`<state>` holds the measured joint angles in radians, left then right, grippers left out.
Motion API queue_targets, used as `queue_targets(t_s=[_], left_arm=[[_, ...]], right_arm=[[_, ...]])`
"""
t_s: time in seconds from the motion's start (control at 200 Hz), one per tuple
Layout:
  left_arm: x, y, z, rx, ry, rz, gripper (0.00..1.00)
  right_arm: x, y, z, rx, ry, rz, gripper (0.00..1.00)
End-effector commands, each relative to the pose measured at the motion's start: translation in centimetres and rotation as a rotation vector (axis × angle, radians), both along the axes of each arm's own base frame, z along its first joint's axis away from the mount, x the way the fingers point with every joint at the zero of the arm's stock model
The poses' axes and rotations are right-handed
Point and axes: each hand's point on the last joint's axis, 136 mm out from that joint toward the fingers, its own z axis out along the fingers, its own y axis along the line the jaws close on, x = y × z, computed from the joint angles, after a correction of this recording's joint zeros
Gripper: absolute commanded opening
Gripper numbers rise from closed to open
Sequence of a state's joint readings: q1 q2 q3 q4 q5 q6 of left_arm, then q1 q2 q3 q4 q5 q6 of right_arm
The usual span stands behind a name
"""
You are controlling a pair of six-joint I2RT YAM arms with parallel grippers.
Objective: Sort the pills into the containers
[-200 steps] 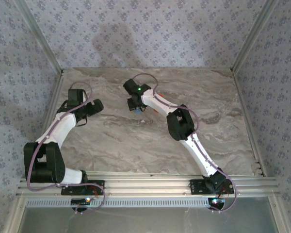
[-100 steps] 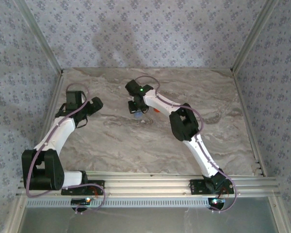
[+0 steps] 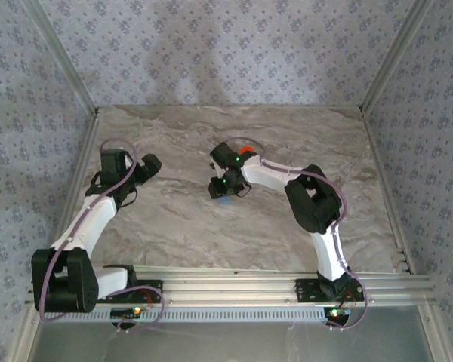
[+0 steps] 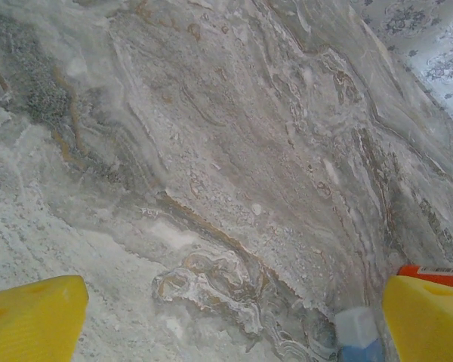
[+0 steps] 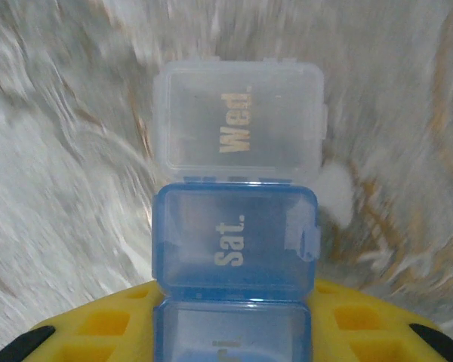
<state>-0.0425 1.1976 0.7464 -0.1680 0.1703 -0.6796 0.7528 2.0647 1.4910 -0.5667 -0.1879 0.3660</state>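
orange bottle [image 3: 247, 151] seemingly near gripped pillbox [image 5: 238, 245]

1. Orange container [image 3: 247, 151]: small and bright orange-red. The left wrist view catches its edge, which carries a pale label band.
2. Day-box strip [image 5: 234, 241]: a row of translucent lidded compartments. There is a clear one printed "Wed.", a blue one printed "Sat.", and another blue one after it. The lids that show are shut. It lies close to the orange container, on its near-left side, with the blue end pinched in the right gripper [image 5: 230, 335].
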Motion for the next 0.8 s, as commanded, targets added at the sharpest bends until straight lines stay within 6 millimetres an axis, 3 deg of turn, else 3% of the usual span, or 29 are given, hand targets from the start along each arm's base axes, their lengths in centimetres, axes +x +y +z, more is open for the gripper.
queue_targets(t_s=[0.0,0.11,0.225,0.44,0.66,0.795], left_arm=[[0.0,-0.8,0.6,-0.027,-0.028,-0.023,1.00],[-0.1,-0.9,0.1,-0.029,-0.014,-0.026,1.00],[-0.2,-1.1,-0.1,-0.031,-0.003,-0.029,1.00],[-0.1,-1.3,-0.2,-0.032,0.001,-0.037,1.00],[0.0,-1.4,-0.2,-0.028,0.005,-0.040,1.00],[0.0,-1.5,-0.5,-0.029,0.016,-0.041,1.00]], right_arm=[[-1.5,0.1,0.3,0.004,-0.017,0.008,0.37],[-2.3,-0.3,-0.4,-0.031,-0.014,0.008,0.43],[-2.6,-0.5,-0.6,-0.052,-0.003,0.000,0.58],[-2.5,-0.8,1.8,-0.017,0.000,-0.045,0.78],[-1.5,-2.6,5.2,0.041,-0.031,-0.152,0.80],[-1.7,-3.0,5.2,0.061,0.002,-0.172,0.80]])
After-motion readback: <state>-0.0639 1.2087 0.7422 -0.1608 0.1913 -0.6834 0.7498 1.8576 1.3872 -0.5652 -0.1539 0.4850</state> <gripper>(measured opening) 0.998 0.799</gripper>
